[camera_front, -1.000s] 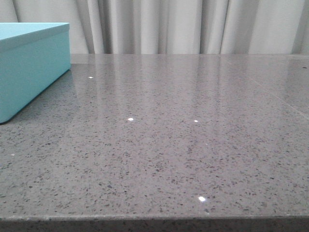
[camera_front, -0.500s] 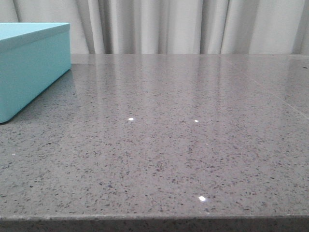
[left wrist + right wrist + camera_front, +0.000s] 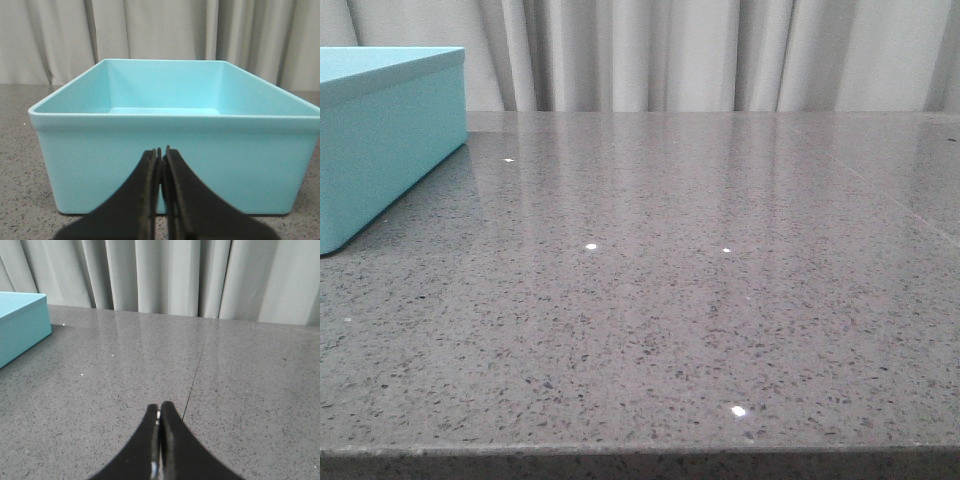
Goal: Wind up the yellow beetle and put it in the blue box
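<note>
Blue box: the large light turquoise-blue rectangular box (image 3: 385, 140) with smooth matte sides and a slightly overhanging rim stands at the far left of the speckled grey stone tabletop (image 3: 700, 300), partly cut off by the edge of the front view. It is open at the top, which suits it as the place to drop the toy.
Box interior: in the left wrist view the box (image 3: 175, 165) shows a plain turquoise floor with nothing visible on the part that can be seen; the near wall hides the closest strip of that floor.
Left gripper: the black left gripper (image 3: 161, 156) is clenched, its two fingers pressed together with only a hairline seam between them, and nothing is held. It sits low, just before the near wall of the box and apart from it, pointing at the wall. Judged from this, it looks parked rather than working.
Table middle: only bare stone with small bright glints of reflected light; pale pleated curtains (image 3: 720, 50) hang behind.
Right gripper: the black right gripper (image 3: 160, 412) is likewise clenched on nothing, fingers meeting tip to tip, hovering over open tabletop well apart from the box (image 3: 20, 325), aimed along a thin seam in the stone.
Yellow beetle: the toy car appears in none of the three views, so I cannot say where it is.
Stage: by my reading, neither winding nor storing is visibly in hand.
</note>
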`<state>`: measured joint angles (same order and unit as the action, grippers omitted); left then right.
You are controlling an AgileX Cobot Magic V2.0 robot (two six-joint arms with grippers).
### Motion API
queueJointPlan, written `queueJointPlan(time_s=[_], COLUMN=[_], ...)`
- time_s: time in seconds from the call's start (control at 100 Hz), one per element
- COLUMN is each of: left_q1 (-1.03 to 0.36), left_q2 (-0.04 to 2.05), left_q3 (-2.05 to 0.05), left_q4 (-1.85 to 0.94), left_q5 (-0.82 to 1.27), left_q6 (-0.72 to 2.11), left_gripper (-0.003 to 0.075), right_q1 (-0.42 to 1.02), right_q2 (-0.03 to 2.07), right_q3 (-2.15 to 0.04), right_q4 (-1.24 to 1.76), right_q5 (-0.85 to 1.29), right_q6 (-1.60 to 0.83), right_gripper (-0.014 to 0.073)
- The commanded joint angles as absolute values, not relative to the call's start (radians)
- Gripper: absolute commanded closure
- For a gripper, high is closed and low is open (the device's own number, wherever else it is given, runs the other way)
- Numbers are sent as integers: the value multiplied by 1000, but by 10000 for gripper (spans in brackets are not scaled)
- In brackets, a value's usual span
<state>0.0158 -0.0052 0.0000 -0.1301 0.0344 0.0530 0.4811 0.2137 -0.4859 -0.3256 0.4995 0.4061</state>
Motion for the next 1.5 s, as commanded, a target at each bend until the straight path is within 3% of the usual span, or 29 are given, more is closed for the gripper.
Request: queueJointPlan(time_s=[0.0, 0.39, 0.59, 0.93, 1.49], left_q1=[17, 17, 17, 17, 17], left_q2=[-38, -38, -38, -38, -37], left_q3=[21, 21, 21, 21, 21], left_q4=[-140, -140, -140, -140, -140], left_q5=[-36, -36, -36, -36, -36], left_q6=[46, 46, 46, 46, 46], left_gripper=[739, 739, 739, 739, 739], right_q1=[475, 255, 137, -26, -39], right_q2=[224, 189, 124, 36, -33], right_q3=[-500, -293, -206, -56, 14], right_q4=[-371, -229, -94, -42, -42], right_q5=[412, 35, 33, -17, 0], right_q6=[400, 336, 132, 127, 127], right_gripper=[662, 662, 662, 662, 662])
